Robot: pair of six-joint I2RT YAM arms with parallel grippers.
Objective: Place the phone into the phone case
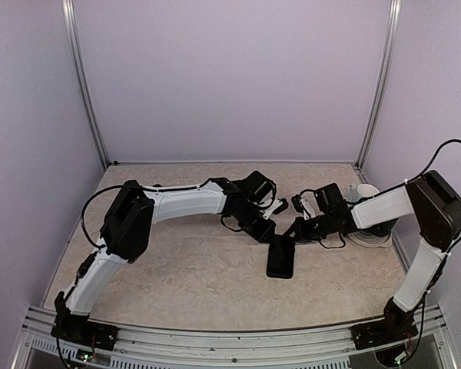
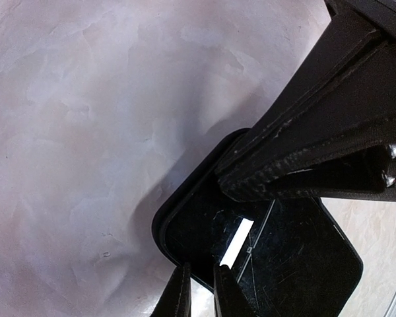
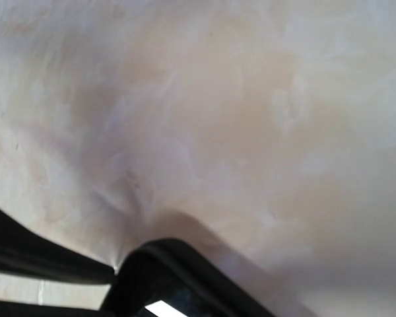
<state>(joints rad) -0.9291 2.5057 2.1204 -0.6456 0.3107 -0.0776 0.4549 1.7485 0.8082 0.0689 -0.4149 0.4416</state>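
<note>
Beige marbled tabletop (image 1: 177, 269) within pale lilac walls, two white-and-black arms meeting slightly to 3 o'clock of its centre. Item: black rectangular glossy-screened phone (image 2: 284, 264), lying flat inside the raised lip of a black rounded-corner phone case (image 2: 160, 228); from above the pair reads as one dark slab at 5 o'clock of the left gripper (image 1: 267, 229) and 7 o'clock of the right gripper (image 1: 298, 228). Left gripper: jaws nearly together with a sliver of gap, tips at the case's lip; whether they pinch that lip or only bear on it cannot be told. Right gripper: jaws pressed together, holding nothing, tip touching a corner of the case in its own wrist view. Also present: white round object (image 1: 373, 240), half hidden behind the right forearm at the 3 o'clock edge, kind not discernible. Condition, as judged: phone appears bedded at one visible corner, the other corners are harder to judge, so the step in hand looks like pressing home. Handling advice: bear straight down near each corner in turn, keep the lip from folding under the phone, steady the case with one gripper against sliding on the smooth surface, use light force only as the screen may scratch
</note>
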